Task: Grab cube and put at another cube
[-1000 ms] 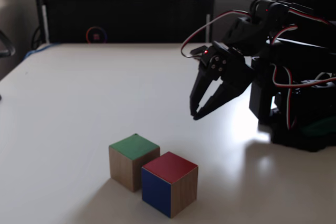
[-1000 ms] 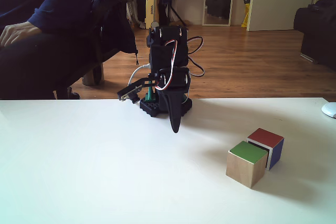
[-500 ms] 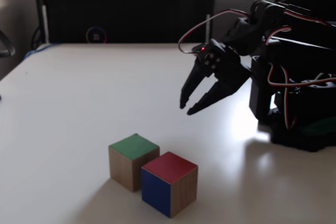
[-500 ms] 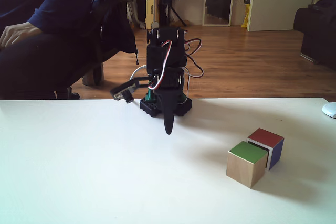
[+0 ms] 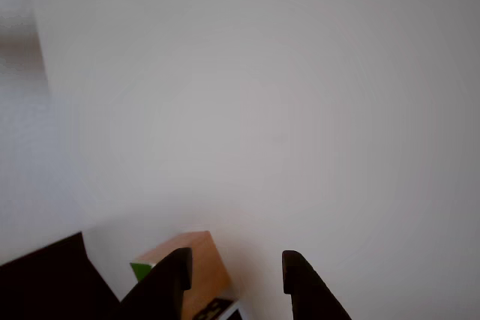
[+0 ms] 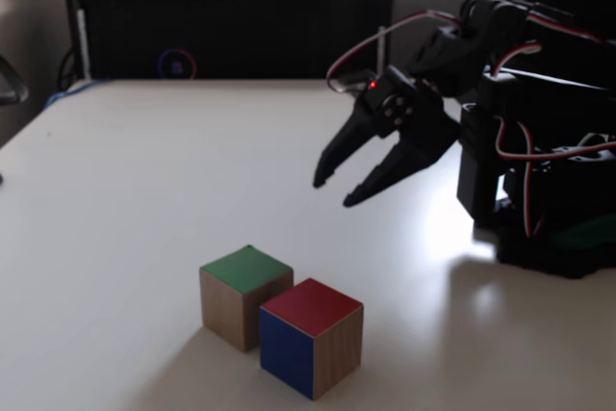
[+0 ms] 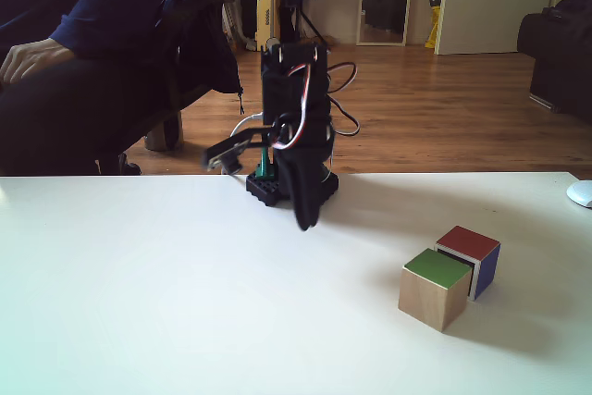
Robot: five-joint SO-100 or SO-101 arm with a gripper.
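Already the two cubes sat together on the white table (image 6: 144,161), but the placing was not yet done and the arm was still on its way to grasp. The gripper (image 6: 330,192) hung in the air with its jaws opening, a plain gap between the two black fingers and nothing between them; in the other view the gripper (image 5: 235,261) showed the same parted tips.

The cube (image 6: 244,295), wooden with a green top, lay below and beyond the fingertips in a fixed view, well apart from them and resting flat on the table. Another cube (image 6: 311,336), red on top with a blue side, stood pressed against it, corner tucked to face. From the opposite fixed view the cube (image 7: 436,288) sat in front and another cube (image 7: 470,259) just behind it, both off to the right of the gripper (image 7: 305,217), which hung near the arm's base.

In the other view the cube (image 5: 193,266) appeared low in the picture, partly behind the left fingertip, with a sliver of patterned face just beneath it. I judged a grasp was still to come because the task asked for one cube to be put at the other, and the open jaws fitted an approach.

Counted: one wooden green-topped cube, one red-topped cube, one arm with one gripper. A person (image 7: 65,53) sat beyond the table.
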